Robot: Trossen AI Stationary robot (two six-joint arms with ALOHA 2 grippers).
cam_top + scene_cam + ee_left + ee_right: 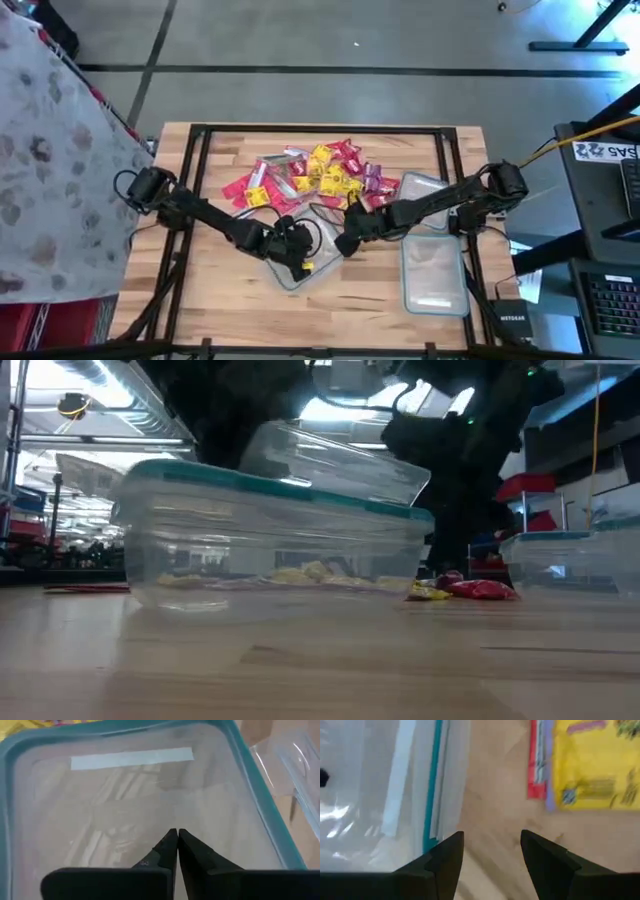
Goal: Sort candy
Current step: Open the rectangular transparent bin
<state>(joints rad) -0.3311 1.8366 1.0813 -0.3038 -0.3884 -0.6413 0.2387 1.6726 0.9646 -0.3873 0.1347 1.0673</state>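
From above, the candy (pixel 318 174) lies heaped near the far edge of the worktop (pixel 215 300), a spread of red, yellow, purple and silvery pieces, and both arms reach inward toward the middle. The left gripper (pixel 297 257) hangs over a clear teal-rimmed container (pixel 292 282) near the middle of the worktop, with a yellow piece (pixel 308 266) just beside its tip; the left wrist view adds what the overhead cannot, its fingers (pixel 170 851) pressed together over the container's clouded floor, nothing visible between them. The right gripper (pixel 347 238) sits just short of the heap's near side; its wrist view shows the fingers (pixel 451 854) apart above bare wood, a teal rim on one side and a yellow wrapper (pixel 594 767) ahead. Two more containers (pixel 434 276) lie toward the right edge. The low view shows yellow pieces (pixel 305 573) through the clear walls of the near container (pixel 270 540). Bare wood stays open along the front and left edges
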